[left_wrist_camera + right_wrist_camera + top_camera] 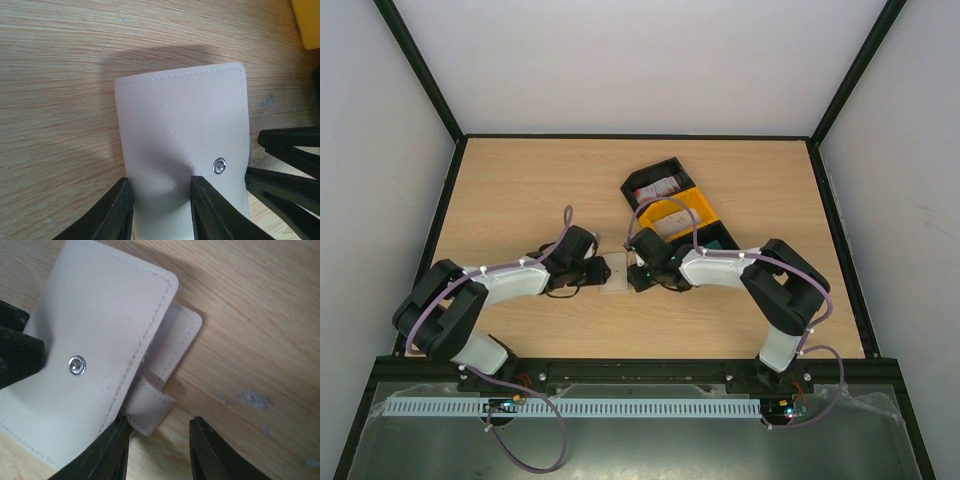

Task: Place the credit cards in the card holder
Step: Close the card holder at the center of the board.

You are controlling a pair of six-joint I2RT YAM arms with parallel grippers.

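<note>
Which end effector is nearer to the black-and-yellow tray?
Right. The right end effector is beside the near end of the tray; the left end effector is farther left, across the card holder.

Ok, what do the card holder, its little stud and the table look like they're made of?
Card holder: looks like pale beige leather or faux leather, matte, with stitching along its edges. Stud: shiny silver metal, likely a snap. Table: light wood-grain surface, possibly laminate, smooth with a few scuffs.
</note>
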